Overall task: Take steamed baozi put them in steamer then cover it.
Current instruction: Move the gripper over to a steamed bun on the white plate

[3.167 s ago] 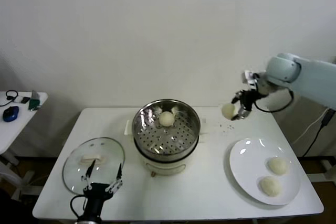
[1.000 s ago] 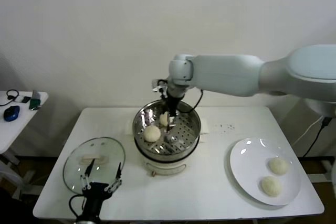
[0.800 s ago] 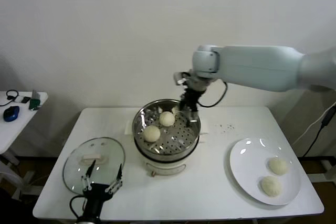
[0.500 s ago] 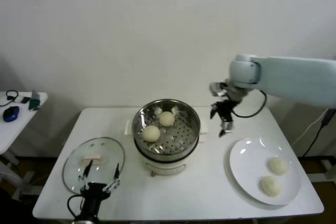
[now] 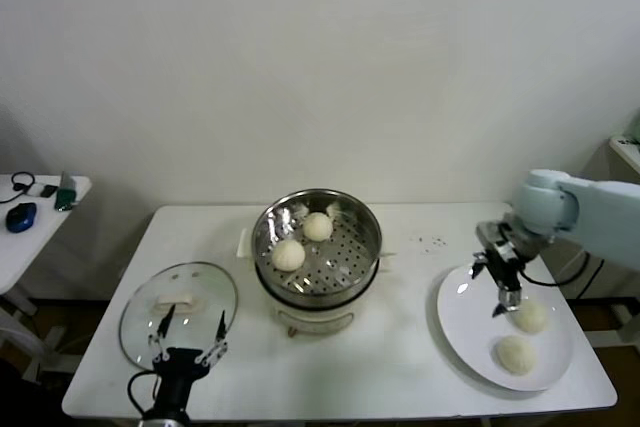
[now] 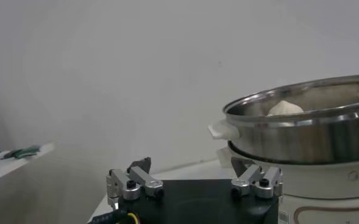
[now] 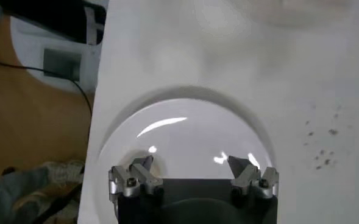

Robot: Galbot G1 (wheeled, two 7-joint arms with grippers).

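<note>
1. While the left gripper (image 5: 187, 335) waits at the near left edge of the table (image 5: 400, 367), fingers spread and holding nothing, I leave it parked; the cover (image 5: 178, 303) lies flat on the table just beyond it and is not needed yet.
2. I confirm the steamer (image 5: 317, 244) at table centre is open-topped and holds two steamed baozi (image 5: 289, 254) (one toward the near-left of the basket, one toward the back), so the near-right of the perforated floor looks free for the next bun.
3. I bring the right gripper (image 5: 499, 285) down over the plate (image 5: 465, 332) with its fingers well apart and empty. The right wrist view shows only bare plate between them.
4. I judge the step in hand to be picking the farther of the two buns left on the plate. That bun (image 5: 531, 317) lies just beside the fingertips, toward the robot's right and slightly nearer; it is not yet between them.
5. To do this well, I would shift right until the bun is centred, descend to its widest part, and close gently, since soft dough dents easily.
</note>
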